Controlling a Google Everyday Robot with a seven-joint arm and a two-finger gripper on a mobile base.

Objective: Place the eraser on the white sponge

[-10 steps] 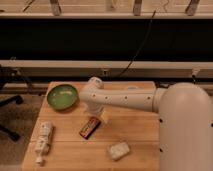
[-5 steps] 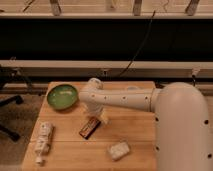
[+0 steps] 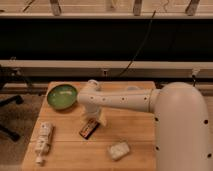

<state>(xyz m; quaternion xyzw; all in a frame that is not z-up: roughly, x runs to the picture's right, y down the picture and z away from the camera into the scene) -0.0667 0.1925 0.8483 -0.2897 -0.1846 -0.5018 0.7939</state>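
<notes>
The eraser (image 3: 88,128), a dark flat block with an orange-red stripe, lies on the wooden table (image 3: 135,132) near its middle. My gripper (image 3: 96,120) points down at the end of the white arm (image 3: 125,100), right at the eraser's upper right end; whether it touches is unclear. The white sponge (image 3: 119,150), a small whitish pad, lies on the table in front and to the right of the eraser, apart from it.
A green bowl (image 3: 62,96) stands at the table's back left. A long white tube (image 3: 43,142) lies near the front left edge. A pale cup (image 3: 131,89) shows just behind the arm. A dark rail wall runs behind the table.
The arm and gripper have shifted slightly left. The eraser has not moved with them.
</notes>
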